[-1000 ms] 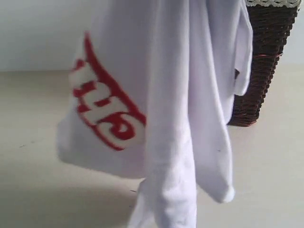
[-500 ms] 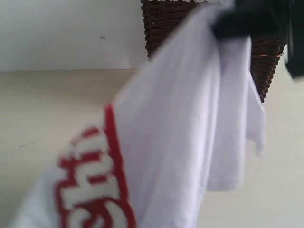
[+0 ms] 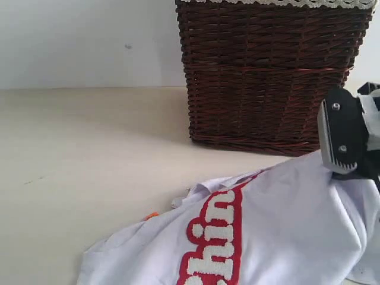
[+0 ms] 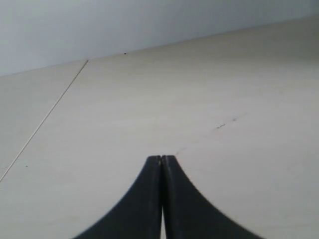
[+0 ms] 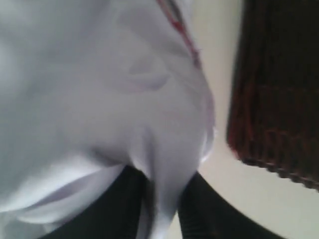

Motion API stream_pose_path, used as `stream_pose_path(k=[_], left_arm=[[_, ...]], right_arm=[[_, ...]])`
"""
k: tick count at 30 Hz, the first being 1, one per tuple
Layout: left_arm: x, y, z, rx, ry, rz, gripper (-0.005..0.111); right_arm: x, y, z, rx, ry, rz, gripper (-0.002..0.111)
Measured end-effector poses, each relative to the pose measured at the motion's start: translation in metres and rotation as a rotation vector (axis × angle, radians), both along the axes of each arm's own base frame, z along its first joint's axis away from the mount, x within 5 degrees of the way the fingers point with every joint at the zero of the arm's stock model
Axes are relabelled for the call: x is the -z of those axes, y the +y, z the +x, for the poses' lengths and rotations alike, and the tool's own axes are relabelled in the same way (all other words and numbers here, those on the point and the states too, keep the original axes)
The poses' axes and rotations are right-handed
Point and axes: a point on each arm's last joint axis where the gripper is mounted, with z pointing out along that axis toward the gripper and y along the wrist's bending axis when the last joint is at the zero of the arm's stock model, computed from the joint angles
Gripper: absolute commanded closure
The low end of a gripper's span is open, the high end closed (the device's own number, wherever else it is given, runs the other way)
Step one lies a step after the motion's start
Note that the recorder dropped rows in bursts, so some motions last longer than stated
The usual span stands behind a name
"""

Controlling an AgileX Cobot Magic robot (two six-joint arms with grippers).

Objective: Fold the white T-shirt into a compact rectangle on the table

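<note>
Letting go of a raised fold of the white T-shirt [image 3: 285,225], the right gripper [image 5: 163,175] is opening its two dark fingers [image 5: 115,209], and the fabric is climbing in a tent-like peak up to it at the right edge of the exterior view. Most of the shirt is lying crumpled on the table [image 3: 89,154], in front of the wicker basket [image 3: 267,77] and just beside its foot. The red-outlined lettering [image 3: 217,237] is facing up, and a small orange tag [image 3: 152,215] is peeking out at the shirt's far edge.

The left gripper [image 4: 162,158] is hovering over bare table with its jaws pressed together, gripping nothing.

The near part of the shirt is running off the bottom of the exterior view, so its hem and sleeves are not showing, and only a few letters are readable. Only one ribbed finger of the right gripper is showing in the exterior view; the arm behind it is cut off at the frame edge. The right wrist view is blurring badly, giving little more than white folds, a thin red line and the dark basket weave. How far the fold has come loose is hard to judge.

The table is stretching pale beige and smooth, carrying a few tiny dark specks and a thin seam line. A plain pale wall [image 3: 83,41] is rising behind it, and a strip of white lace [image 3: 267,2] is edging the basket's top.
</note>
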Motion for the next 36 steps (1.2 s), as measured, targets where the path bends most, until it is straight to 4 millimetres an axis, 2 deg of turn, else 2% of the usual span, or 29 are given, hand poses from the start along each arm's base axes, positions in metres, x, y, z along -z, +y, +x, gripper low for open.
stream_pose_path(k=[2,5,12,14,19,23,27,30,33,36], left_arm=[[0.0,0.0,0.0,0.0,0.0,0.0,0.107],[0.0,0.0,0.0,0.0,0.0,0.0,0.107],[0.0,0.0,0.0,0.0,0.0,0.0,0.107],[0.0,0.0,0.0,0.0,0.0,0.0,0.107],[0.0,0.0,0.0,0.0,0.0,0.0,0.107],[0.0,0.0,0.0,0.0,0.0,0.0,0.107],[0.0,0.0,0.0,0.0,0.0,0.0,0.107],[0.0,0.0,0.0,0.0,0.0,0.0,0.107],[0.0,0.0,0.0,0.0,0.0,0.0,0.107],[0.0,0.0,0.0,0.0,0.0,0.0,0.107]], right_arm=[[-0.004,0.001,0.007,0.05,-0.086,0.046,0.056],[-0.008,0.002,0.014,0.133,-0.155,0.112,0.049],[-0.008,-0.001,0.015,0.27,-0.138,0.148,0.048],[-0.005,-0.005,0.013,0.305,-0.109,0.11,0.048],[0.003,-0.025,-0.001,0.37,0.024,-0.126,0.048],[-0.01,-0.036,-0.004,0.384,-0.077,-0.213,0.047],[-0.038,-0.038,-0.005,0.392,-0.321,-0.14,0.045],[-0.049,-0.038,-0.006,0.463,-0.389,-0.05,0.047],[-0.047,-0.033,-0.009,0.549,-0.328,0.081,0.054],[-0.038,-0.022,-0.02,0.464,-0.146,0.128,0.056]])
